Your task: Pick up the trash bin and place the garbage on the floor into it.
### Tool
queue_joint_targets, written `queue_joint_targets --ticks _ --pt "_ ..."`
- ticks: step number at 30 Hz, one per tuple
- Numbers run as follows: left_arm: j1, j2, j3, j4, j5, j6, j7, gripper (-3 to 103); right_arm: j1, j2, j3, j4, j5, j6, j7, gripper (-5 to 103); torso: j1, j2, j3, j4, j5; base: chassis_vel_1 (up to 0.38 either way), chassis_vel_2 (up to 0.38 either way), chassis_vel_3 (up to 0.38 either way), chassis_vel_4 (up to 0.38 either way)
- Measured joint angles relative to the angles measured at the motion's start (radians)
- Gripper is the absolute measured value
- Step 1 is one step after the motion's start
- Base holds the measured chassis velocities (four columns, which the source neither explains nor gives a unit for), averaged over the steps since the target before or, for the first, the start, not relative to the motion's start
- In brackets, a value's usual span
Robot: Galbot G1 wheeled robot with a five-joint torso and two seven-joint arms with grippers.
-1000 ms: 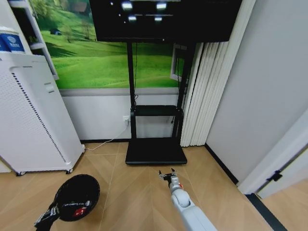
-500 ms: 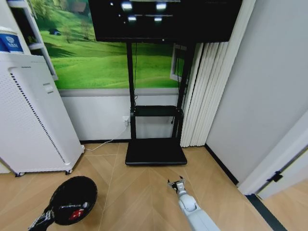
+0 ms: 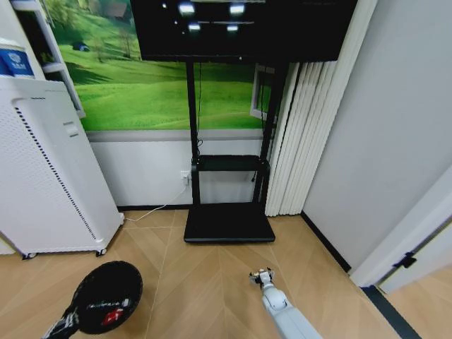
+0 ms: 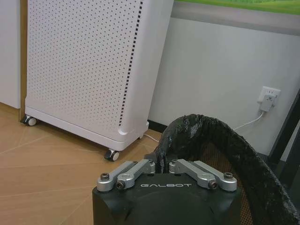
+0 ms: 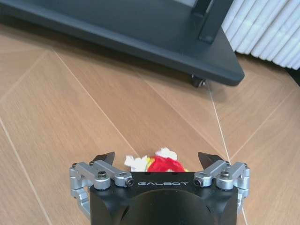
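The black trash bin (image 3: 106, 295) hangs low at the left, tilted, with a red-and-white piece (image 3: 113, 315) showing inside it. My left gripper (image 3: 66, 325) is shut on its rim; in the left wrist view the left gripper (image 4: 161, 164) pinches the black liner edge of the trash bin (image 4: 220, 140). My right gripper (image 3: 261, 275) is low over the floor (image 3: 205, 282) in front of the TV stand. In the right wrist view the right gripper (image 5: 157, 158) is open, and a crumpled red-and-white wrapper (image 5: 161, 164) lies on the floor (image 5: 70, 108) between its fingers.
A tall white perforated cabinet (image 3: 42, 169) on wheels stands at the left. The TV stand's black base (image 3: 228, 222) is straight ahead, close beyond the wrapper. White curtains (image 3: 304, 134) and a wall close the right side. A black border strip (image 3: 381, 305) runs along the floor there.
My right gripper has moved right and nearer to me, lowering over the wrapper. The bin in my left gripper has dropped slightly.
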Motion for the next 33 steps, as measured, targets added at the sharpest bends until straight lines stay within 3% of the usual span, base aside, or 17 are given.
queue_joint_targets --ticks 9,10,13,17,20,22,26,33 --pt "0.003 0.007 0.001 0.015 -0.007 -0.011 0.014 7 0.040 0.022 0.009 -0.109 0.007 0.022 0.019 86 0.000 0.000 0.000 0.0004 0.0000 0.000 0.000 0.000 0.000" --pt "0.003 0.008 -0.002 0.020 -0.011 -0.013 0.016 7 0.042 0.022 0.011 -0.120 0.006 0.027 0.019 76 0.000 0.000 0.000 0.0003 0.0000 0.000 0.000 0.000 0.000" --pt "0.003 0.012 -0.004 0.028 -0.016 -0.017 0.019 7 0.041 0.021 0.013 -0.132 0.006 0.033 0.016 70 0.000 0.000 0.000 0.0001 0.0001 0.000 0.000 0.000 0.000" --pt "-0.004 0.019 -0.004 0.038 -0.018 -0.020 0.022 7 0.032 0.020 0.019 -0.141 0.004 0.045 0.015 48 0.000 0.000 0.000 0.0001 -0.0001 0.000 0.000 0.000 0.000" --pt "-0.008 0.021 -0.002 0.038 -0.020 -0.020 0.022 7 0.028 0.019 0.019 -0.141 0.004 0.049 0.015 43 0.000 0.000 0.000 0.0000 -0.0003 0.000 0.000 0.000 0.000" --pt "-0.014 0.024 0.002 0.036 -0.022 -0.020 0.021 7 0.019 0.018 0.021 -0.134 0.005 0.053 0.015 33 0.000 0.000 0.000 0.0000 -0.0003 0.000 0.000 0.000 0.000" --pt "-0.016 0.036 0.010 0.032 -0.021 -0.019 0.019 7 -0.012 0.008 0.027 -0.072 0.030 0.051 0.017 24 0.000 0.000 0.000 0.0002 0.0003 0.000 0.000 0.000 0.000" --pt "-0.027 0.059 0.040 0.022 -0.010 -0.018 0.019 7 -0.091 -0.017 0.050 0.120 0.125 0.095 0.002 21 0.000 0.000 0.000 0.0004 0.0003 0.000 0.000 0.000 0.000"
